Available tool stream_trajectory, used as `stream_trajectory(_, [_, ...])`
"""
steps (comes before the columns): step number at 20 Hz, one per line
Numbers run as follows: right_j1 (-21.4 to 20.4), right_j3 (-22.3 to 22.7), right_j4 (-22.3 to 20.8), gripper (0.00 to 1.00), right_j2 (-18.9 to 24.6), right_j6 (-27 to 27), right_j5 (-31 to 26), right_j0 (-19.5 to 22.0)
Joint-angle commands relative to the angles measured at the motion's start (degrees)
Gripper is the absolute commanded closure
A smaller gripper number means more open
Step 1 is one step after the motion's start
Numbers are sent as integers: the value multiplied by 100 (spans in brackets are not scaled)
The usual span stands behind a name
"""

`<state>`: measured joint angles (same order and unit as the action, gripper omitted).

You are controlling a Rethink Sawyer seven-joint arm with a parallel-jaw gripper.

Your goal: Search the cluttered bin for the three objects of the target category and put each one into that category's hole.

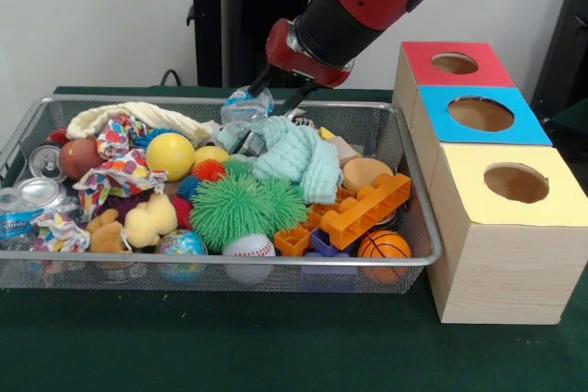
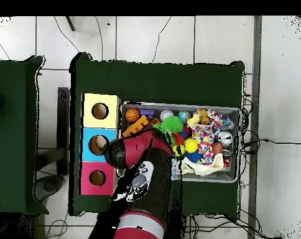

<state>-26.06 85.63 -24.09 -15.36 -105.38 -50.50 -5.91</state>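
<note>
Gripper (image 1: 276, 98) hung over the wire bin's (image 1: 418, 218) far side, jaws open over a crumpled plastic bottle (image 1: 244, 109), mint cloth (image 1: 294, 155) just beneath, three-holed box (image 1: 501, 254) at right

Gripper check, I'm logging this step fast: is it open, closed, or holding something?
Gripper: open over a crumpled plastic bottle at the far side of the bin.
</note>
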Motion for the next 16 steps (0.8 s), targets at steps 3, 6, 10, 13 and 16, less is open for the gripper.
stream_trajectory(3, [744, -34, 204, 0, 200, -1222, 181, 39])
stream_trajectory(6, [810, -65, 256, 0, 189, -1260, 140, 26])
stream_trajectory(10, [802, -30, 303, 0, 206, -1225, 213, 54])
stream_trajectory(13, [808, -38, 339, 0, 238, -1161, 190, 74])
stream_trajectory(16, [819, -54, 352, 0, 193, -1198, 164, 55])
